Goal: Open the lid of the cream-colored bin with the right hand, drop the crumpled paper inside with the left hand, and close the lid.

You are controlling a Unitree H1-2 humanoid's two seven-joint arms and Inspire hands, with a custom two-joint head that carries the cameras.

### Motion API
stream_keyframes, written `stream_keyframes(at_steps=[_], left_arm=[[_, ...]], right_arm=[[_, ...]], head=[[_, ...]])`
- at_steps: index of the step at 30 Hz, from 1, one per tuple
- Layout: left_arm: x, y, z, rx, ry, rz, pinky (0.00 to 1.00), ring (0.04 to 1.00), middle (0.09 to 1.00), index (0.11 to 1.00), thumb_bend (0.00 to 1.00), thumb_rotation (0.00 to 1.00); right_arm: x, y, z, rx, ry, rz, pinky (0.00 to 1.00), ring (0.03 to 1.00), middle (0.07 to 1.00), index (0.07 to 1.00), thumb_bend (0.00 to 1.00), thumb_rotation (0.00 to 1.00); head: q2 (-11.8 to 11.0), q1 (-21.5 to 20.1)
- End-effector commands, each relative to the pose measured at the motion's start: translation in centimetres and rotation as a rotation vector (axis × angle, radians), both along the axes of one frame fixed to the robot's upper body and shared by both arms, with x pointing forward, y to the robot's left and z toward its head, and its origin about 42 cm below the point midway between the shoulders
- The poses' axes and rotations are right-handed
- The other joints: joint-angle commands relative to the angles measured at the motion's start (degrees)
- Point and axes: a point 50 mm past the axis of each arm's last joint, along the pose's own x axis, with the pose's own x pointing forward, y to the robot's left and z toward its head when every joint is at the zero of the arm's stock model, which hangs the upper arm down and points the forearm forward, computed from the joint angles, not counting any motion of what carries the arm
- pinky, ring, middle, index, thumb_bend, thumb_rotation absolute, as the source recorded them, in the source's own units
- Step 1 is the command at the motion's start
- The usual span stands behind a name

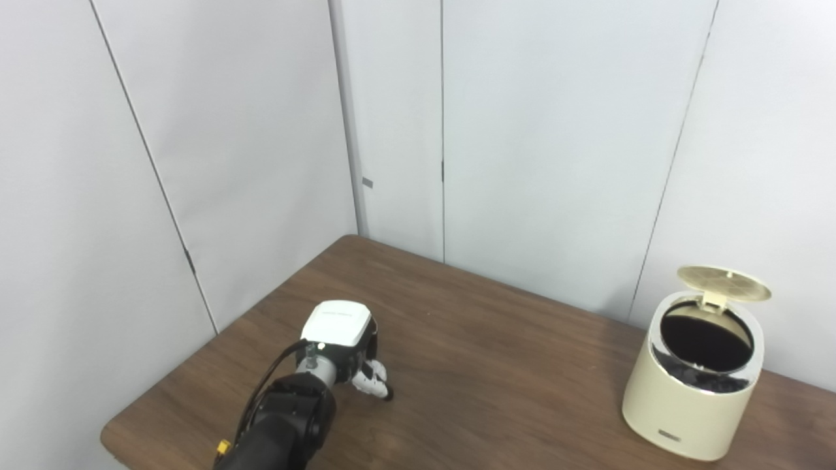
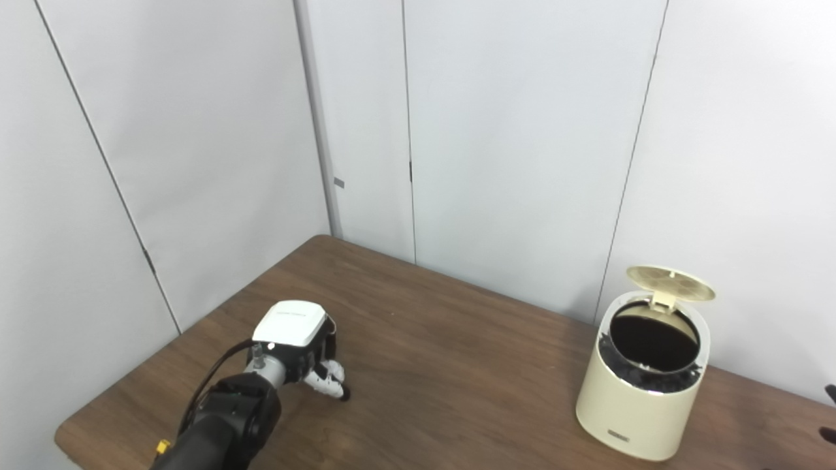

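The bin at 4 o'clock stands with lid up, ready for paper. The left hand, at 8 o'clock, presses curled fingers onto the tabletop; whether they hold anything, I cannot tell. The right hand barely shows.

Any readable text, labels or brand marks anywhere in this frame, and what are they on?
Nothing can be read.
White back plate of the left hand: faint grey print, too blurred to read.
Small dark badge low on the front of the cream-colored bin: too small to read.
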Motion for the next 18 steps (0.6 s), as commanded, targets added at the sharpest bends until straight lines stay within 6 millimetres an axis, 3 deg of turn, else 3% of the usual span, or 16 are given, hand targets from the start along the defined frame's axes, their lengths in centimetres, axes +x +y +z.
stream_keyframes(at_steps=[1, 18], left_arm=[[-0.71, -0.29, -3.30, -0.018, 0.135, -0.003, 0.35, 0.330, 0.474, 0.488, 0.53, 0.00], [-0.50, -0.61, -2.79, 0.034, 0.187, 0.014, 0.39, 0.352, 0.475, 0.488, 0.53, 0.00]], right_arm=[[0.49, -0.35, 2.60, -0.020, -0.095, 0.009, 0.64, 0.878, 1.000, 1.000, 0.96, 0.85], [0.56, -0.32, 2.73, -0.011, -0.108, 0.011, 0.64, 0.871, 1.000, 1.000, 0.96, 0.84]], head=[[0.08, 0.06], [0.53, 0.05]])
